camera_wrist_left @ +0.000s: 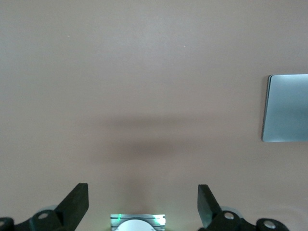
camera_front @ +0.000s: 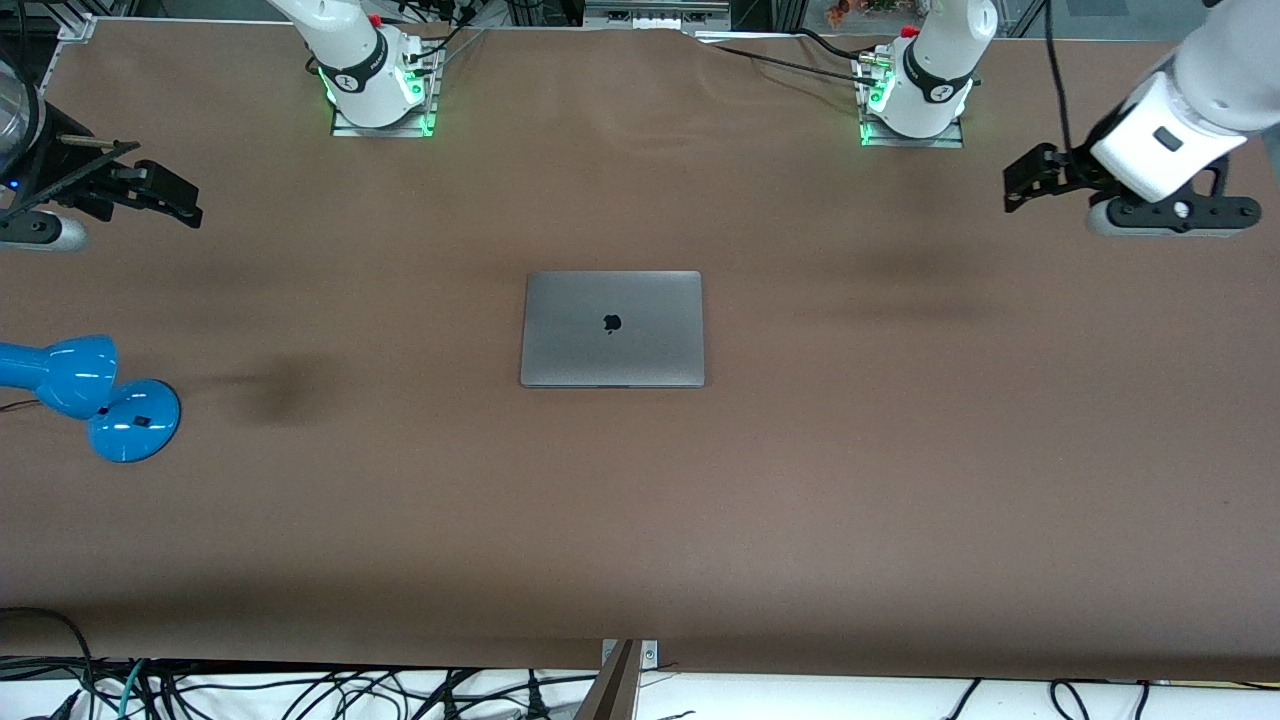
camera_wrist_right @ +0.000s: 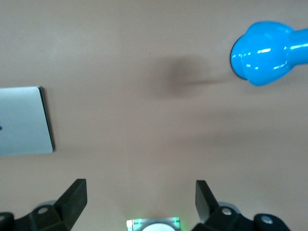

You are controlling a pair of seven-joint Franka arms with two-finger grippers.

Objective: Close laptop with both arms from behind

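Jaws spread on left gripper (camera_front: pixel 1022 180) and right gripper (camera_front: pixel 175 200), hovering over table ends; laptop (camera_front: pixel 612 328) shut mid-table.

Grey laptop (camera_front: pixel 612 329) lies shut, flat, mid-table.

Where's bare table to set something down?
Wide bare stretch between the closed laptop and the table's front-camera edge, plus bare cloth toward the left arm's end. Only the blue lamp crowds the right arm's end.
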